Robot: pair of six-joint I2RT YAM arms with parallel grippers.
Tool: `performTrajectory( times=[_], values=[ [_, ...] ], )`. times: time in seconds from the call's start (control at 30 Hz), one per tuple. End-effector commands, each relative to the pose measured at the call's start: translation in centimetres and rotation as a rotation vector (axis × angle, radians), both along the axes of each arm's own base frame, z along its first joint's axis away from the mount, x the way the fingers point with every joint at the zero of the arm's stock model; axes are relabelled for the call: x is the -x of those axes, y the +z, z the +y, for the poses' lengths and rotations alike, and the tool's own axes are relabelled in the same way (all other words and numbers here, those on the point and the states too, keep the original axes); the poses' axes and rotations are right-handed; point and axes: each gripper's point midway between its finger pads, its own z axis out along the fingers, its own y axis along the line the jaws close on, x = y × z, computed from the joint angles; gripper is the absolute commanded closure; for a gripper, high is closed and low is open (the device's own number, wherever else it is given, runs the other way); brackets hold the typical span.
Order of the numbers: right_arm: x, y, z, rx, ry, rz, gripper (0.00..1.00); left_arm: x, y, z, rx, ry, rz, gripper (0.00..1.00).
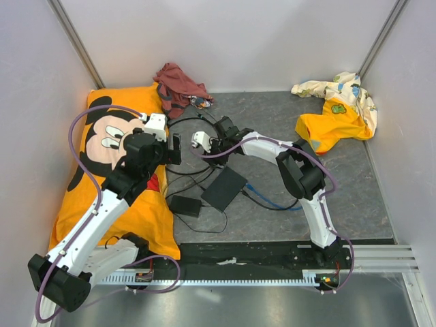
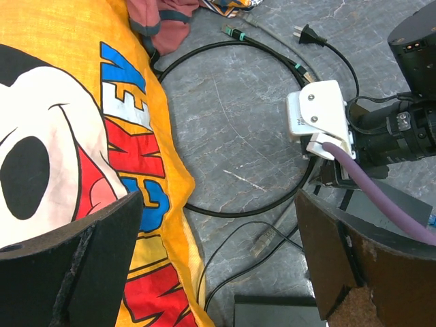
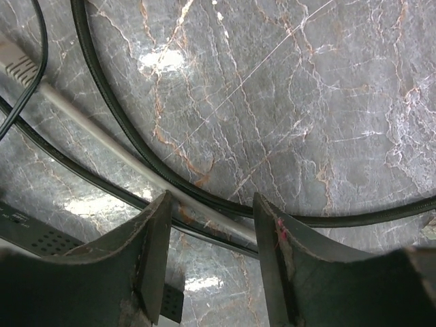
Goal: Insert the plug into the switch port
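Matte-black switch (image 1: pixel 223 188) lies flat on the grey marble table (image 1: pixel 340 197), between the two arms; its port cannot be made out. Grey plug (image 2: pixel 263 238) lies loose on the table near it, not inserted. Right gripper (image 3: pixel 212 201): fingers parted, straddling the plug's grey cable (image 3: pixel 102 136), not clamping it. Left gripper (image 2: pixel 218 197): spread wide, empty, beside the orange pillow (image 2: pixel 68 102).

On my overhead view a Mickey pillow (image 1: pixel 146 221) fills nine o'clock, with a crumpled red cloth (image 1: pixel 178 87) at eleven o'clock touching its far corner. I see a yellow printed shirt (image 1: pixel 337 112) at two o'clock and a black adapter brick (image 1: pixel 184 205) at seven, just beside the pillow.
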Motion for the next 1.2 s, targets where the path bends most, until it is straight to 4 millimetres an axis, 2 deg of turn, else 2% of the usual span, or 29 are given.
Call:
performTrajectory(
  times=[0.0,0.13,0.2,0.23,0.27,0.33,0.37,0.4,0.43,0.5,0.73,0.87,0.97,1.0,1.03,1.1,1.17],
  values=[
    [-0.2,-3.2,-2.7,0.169,-0.039,0.013,0.46,-0.3,0.9,0.3,-0.017,0.002,-0.042,0.01],
    [-0.4,-3.7,-4.7,0.243,-0.121,0.006,0.71,-0.3,0.9,0.3,-0.014,-0.002,-0.040,0.01],
    [-0.7,-3.6,-5.4,0.238,-0.177,0.026,0.78,-0.3,0.9,0.3,-0.013,-0.004,-0.041,0.01],
    [-1.1,-2.9,-5.5,0.219,-0.202,0.017,0.83,-0.3,0.9,0.2,-0.013,-0.005,-0.041,0.01],
    [-1.0,-2.9,-6.0,0.216,-0.225,0.024,0.85,-0.2,0.9,0.3,-0.012,-0.003,-0.040,0.01],
    [-2.0,-1.5,-6.4,0.168,-0.285,-0.002,0.88,-0.2,1.0,0.3,-0.010,-0.003,-0.043,0.01],
    [-1.9,-1.6,-7.1,0.169,-0.308,-0.003,0.90,-0.2,1.0,0.3,-0.008,-0.002,-0.044,0.01],
    [-2.6,-0.6,-7.6,0.149,-0.342,-0.025,0.94,-0.2,1.0,0.3,-0.007,-0.005,-0.042,0.01],
    [-3.1,-0.4,-7.8,0.118,-0.381,-0.028,1.00,-0.2,1.0,0.2,-0.005,-0.007,-0.042,0.01],
    [-4.1,0.6,-8.4,0.075,-0.435,-0.044,1.00,-0.2,1.0,0.2,-0.001,-0.010,-0.042,0.01],
    [-6.9,3.0,-8.7,-0.014,-0.561,-0.143,1.00,-0.2,0.9,0.3,-0.002,-0.005,-0.039,0.01],
    [-7.5,4.4,-8.4,-0.064,-0.597,-0.157,1.00,-0.2,0.8,0.1,0.006,-0.010,-0.034,0.01],
    [-7.6,4.2,-9.3,-0.041,-0.649,-0.154,0.82,-0.2,0.8,0.0,0.015,-0.016,-0.033,0.01],
    [-7.4,4.4,-9.4,-0.043,-0.656,-0.148,0.69,-0.2,0.9,-0.2,0.022,-0.023,-0.033,0.01],
    [-7.0,4.2,-9.6,-0.036,-0.656,-0.142,0.64,-0.2,0.8,-0.3,0.023,-0.026,-0.029,0.01],
    [-6.2,5.3,-8.8,-0.065,-0.600,-0.136,0.56,-0.2,0.7,-0.4,0.026,-0.031,-0.027,0.01],
    [-5.8,5.8,-8.2,-0.076,-0.563,-0.141,0.54,-0.2,0.6,-0.5,0.028,-0.035,-0.023,0.01]
  ],
)
